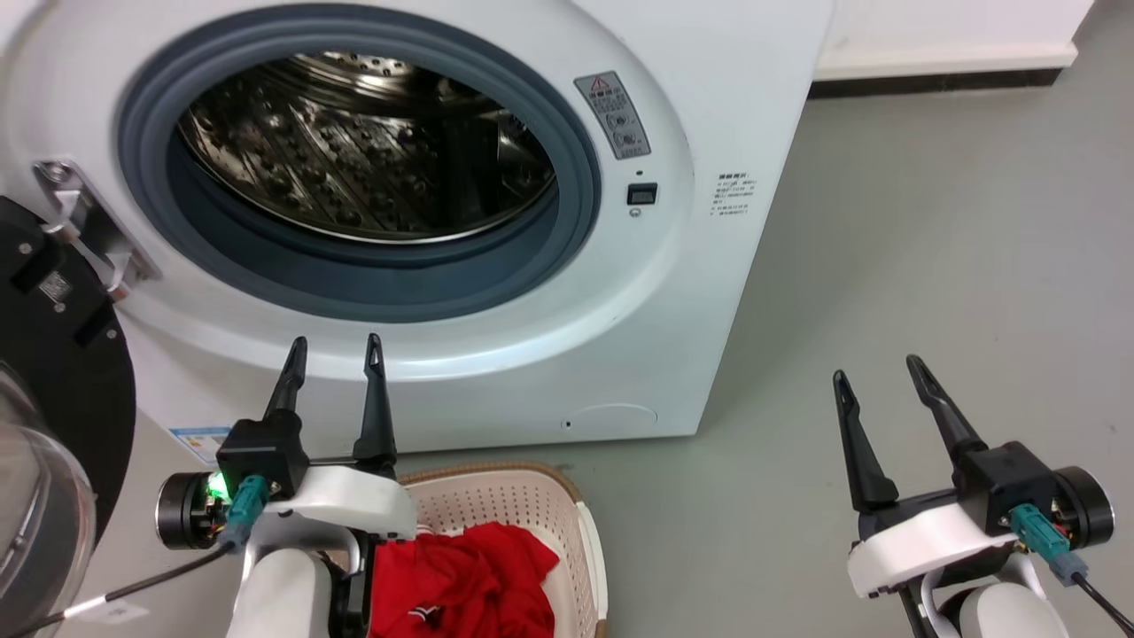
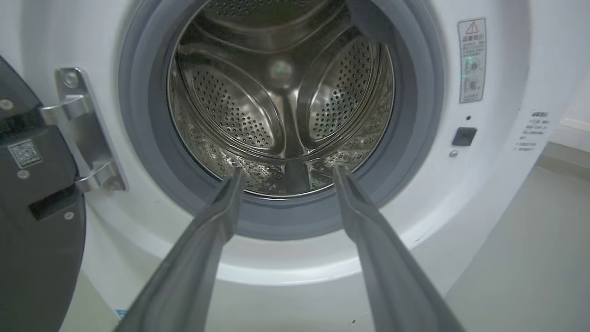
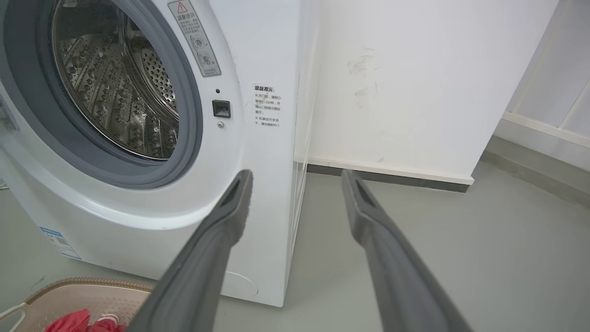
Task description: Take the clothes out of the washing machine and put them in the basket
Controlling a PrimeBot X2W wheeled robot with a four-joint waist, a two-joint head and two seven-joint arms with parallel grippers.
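The white washing machine (image 1: 709, 133) stands with its door swung open, and its steel drum (image 2: 281, 101) holds nothing red that I can see. Red clothes (image 1: 461, 580) lie heaped in the cream basket (image 1: 496, 483) on the floor below the porthole; a corner of the clothes (image 3: 76, 321) and the basket (image 3: 87, 295) shows in the right wrist view. My left gripper (image 1: 335, 347) is open and empty above the basket, pointing at the porthole (image 2: 281, 115). My right gripper (image 1: 875, 366) is open and empty over the floor to the right of the washing machine (image 3: 262, 138).
The open black-rimmed door (image 1: 53, 372) hangs at the far left on a metal hinge (image 2: 85, 133). Grey floor (image 1: 930, 266) stretches to the right of the washer. A white wall with a dark skirting strip (image 3: 392, 177) runs behind.
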